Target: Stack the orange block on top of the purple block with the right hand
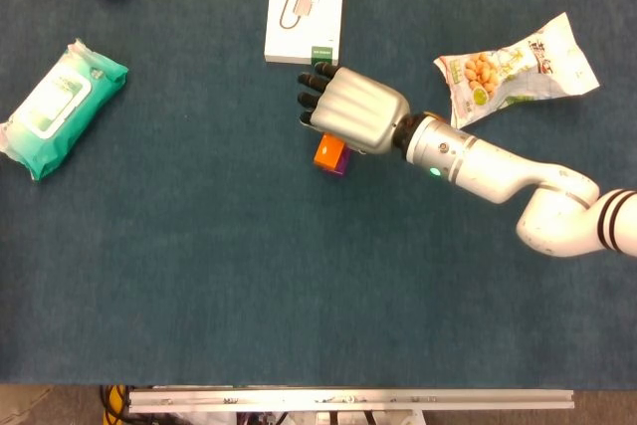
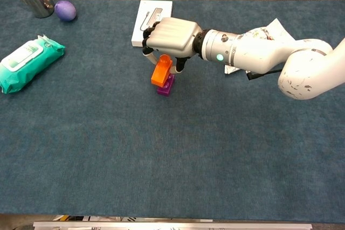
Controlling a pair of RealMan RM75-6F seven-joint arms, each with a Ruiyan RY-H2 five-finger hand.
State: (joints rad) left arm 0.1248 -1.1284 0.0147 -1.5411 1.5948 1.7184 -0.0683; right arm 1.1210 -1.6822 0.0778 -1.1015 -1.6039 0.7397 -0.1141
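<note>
The right hand [image 2: 168, 35] is gripping the orange block [image 2: 161, 72] between curled fingers, holding it near the table's centre, tilted, with its long axis running roughly twelve to six in the chest view. The purple block [image 2: 166, 85] is lying just at five o'clock from the orange one, partly under it. Only the right hand is showing, so the left hand is playing no part.

orange block [image 2: 161, 72] tilted, held just above purple block [image 2: 166, 86].
</note>
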